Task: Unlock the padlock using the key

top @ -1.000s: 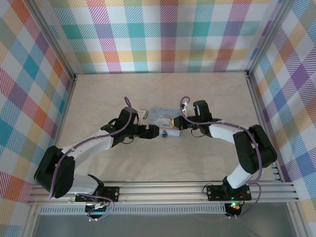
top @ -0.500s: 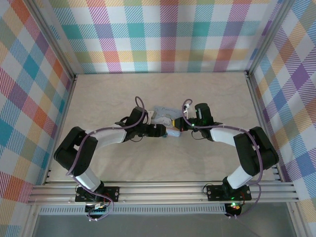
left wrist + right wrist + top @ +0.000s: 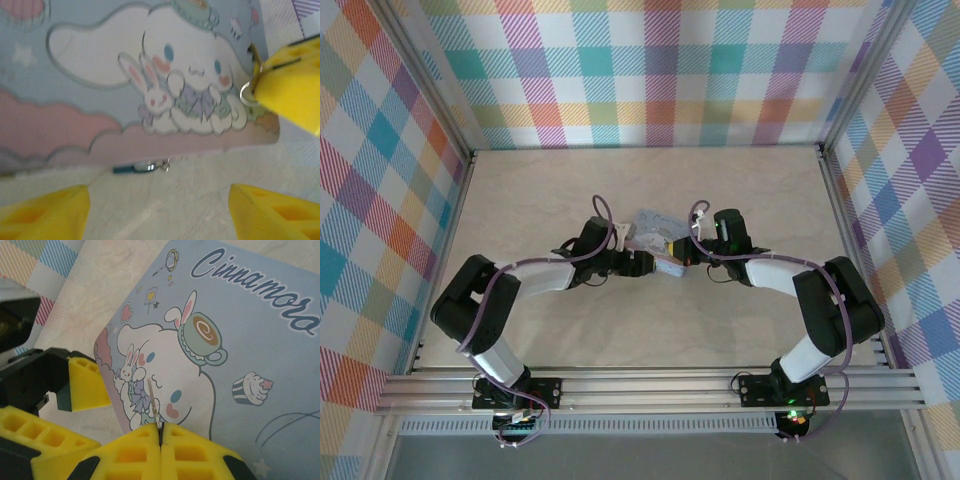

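Observation:
The tiny padlock point(image 3: 139, 167), a teal body with a silvery loop, lies on the table against the near edge of the pale blue cartoon tin point(image 3: 150, 75). My left gripper point(image 3: 159, 212) is open, and the padlock lies just ahead of its yellow fingers point(image 3: 45, 215), not between them. My right gripper point(image 3: 161, 432) is shut on the thin metal key point(image 3: 154, 400), which points out over the tin's lid point(image 3: 240, 340). In the left wrist view the key's ring point(image 3: 248, 94) shows at the right gripper's yellow finger. In the top view the left gripper point(image 3: 645, 264) and the right gripper point(image 3: 680, 257) meet at the tin point(image 3: 655, 228).
The tin sits mid-table on the beige marbled surface point(image 3: 570, 190). Plaid walls point(image 3: 650, 70) close in the back and both sides. A metal rail point(image 3: 650, 385) runs along the near edge by the arm bases.
The left arm has folded at the elbow and pushed its gripper right, close up to the tin and padlock, with its jaws narrowing a little. The right gripper has stayed put, still shut on the key.

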Controlling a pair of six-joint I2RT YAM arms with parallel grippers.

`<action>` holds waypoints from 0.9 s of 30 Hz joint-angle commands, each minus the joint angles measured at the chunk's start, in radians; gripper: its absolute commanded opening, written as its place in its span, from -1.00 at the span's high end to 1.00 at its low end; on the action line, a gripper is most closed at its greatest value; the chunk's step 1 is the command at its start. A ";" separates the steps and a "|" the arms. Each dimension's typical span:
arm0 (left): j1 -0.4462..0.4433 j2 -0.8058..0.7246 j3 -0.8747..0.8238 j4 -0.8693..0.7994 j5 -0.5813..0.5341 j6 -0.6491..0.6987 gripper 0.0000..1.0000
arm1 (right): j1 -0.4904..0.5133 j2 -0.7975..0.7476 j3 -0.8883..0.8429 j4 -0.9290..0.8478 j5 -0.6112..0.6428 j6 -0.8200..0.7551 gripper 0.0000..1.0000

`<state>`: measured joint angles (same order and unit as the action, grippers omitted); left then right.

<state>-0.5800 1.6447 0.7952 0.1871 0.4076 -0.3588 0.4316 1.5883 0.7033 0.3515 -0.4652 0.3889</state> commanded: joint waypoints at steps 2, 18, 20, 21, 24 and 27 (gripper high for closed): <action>-0.031 -0.043 -0.056 0.017 -0.003 0.061 -0.41 | 0.010 0.022 -0.006 -0.076 0.021 0.011 0.99; -0.076 0.121 -0.007 0.163 -0.093 0.079 -0.24 | 0.010 0.030 -0.001 -0.085 0.027 0.002 0.99; -0.082 0.131 -0.002 0.175 -0.110 0.081 -0.21 | 0.011 0.028 -0.003 -0.086 0.027 0.003 0.99; -0.087 0.138 0.000 0.181 -0.123 0.083 -0.19 | 0.012 0.027 -0.004 -0.086 0.028 0.002 0.99; -0.101 0.152 0.008 0.183 -0.164 0.081 -0.16 | 0.011 0.025 -0.005 -0.086 0.027 0.001 0.99; -0.119 0.163 0.018 0.176 -0.193 0.078 -0.16 | 0.012 0.022 -0.005 -0.086 0.025 -0.001 0.99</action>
<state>-0.6720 1.7798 0.7841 0.3367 0.2577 -0.2947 0.4328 1.5887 0.7067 0.3470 -0.4610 0.3885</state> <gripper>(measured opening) 0.579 0.053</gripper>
